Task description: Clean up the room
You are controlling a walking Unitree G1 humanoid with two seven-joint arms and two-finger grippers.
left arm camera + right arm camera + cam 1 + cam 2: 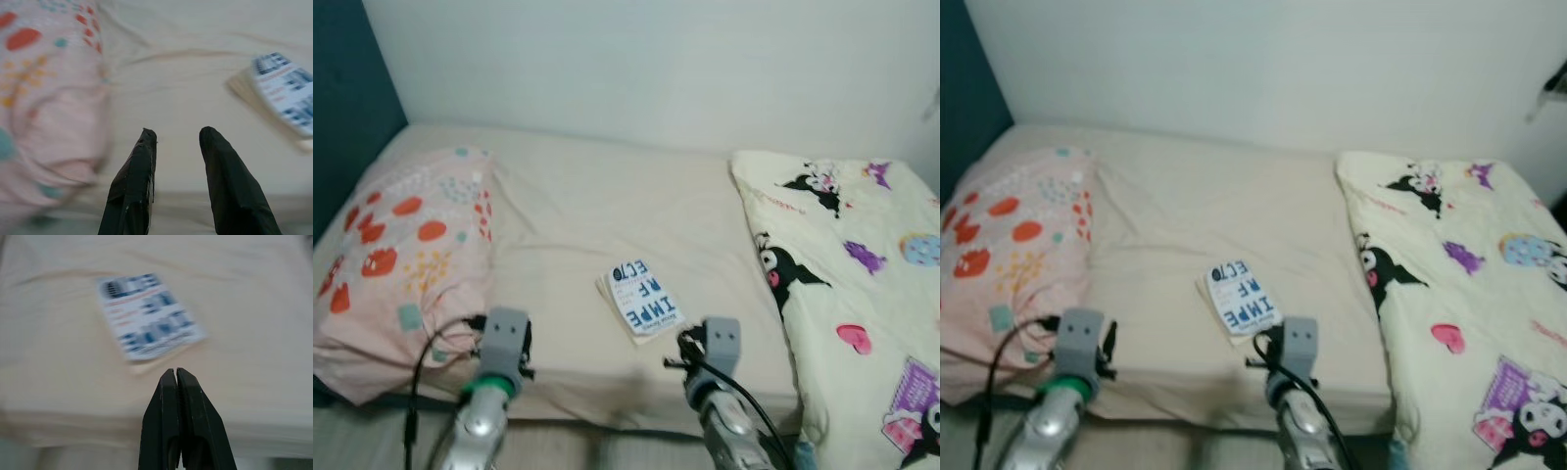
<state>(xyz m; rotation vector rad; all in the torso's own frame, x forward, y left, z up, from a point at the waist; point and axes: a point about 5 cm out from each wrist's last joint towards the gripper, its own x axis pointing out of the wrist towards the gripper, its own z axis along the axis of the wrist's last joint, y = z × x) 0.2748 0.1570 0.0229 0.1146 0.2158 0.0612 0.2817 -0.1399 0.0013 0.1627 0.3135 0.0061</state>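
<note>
A white book with blue lettering (641,299) lies flat on the cream bed sheet (597,215), near the bed's front edge. My right gripper (175,373) hovers just short of the book (149,316) with its fingers shut and nothing between them. My left gripper (175,134) is open over bare sheet, between the pink pillow (44,98) and the book (286,95). Both arms reach in from the foot of the frame, the left wrist (504,338) beside the pillow and the right wrist (717,343) just right of the book.
A pink pillow with red and yellow shapes (406,250) lies at the bed's left end. A pale yellow cartoon-print blanket (852,274) covers the right end. A white wall (656,69) runs behind the bed and a dark teal wall (342,108) stands at the left.
</note>
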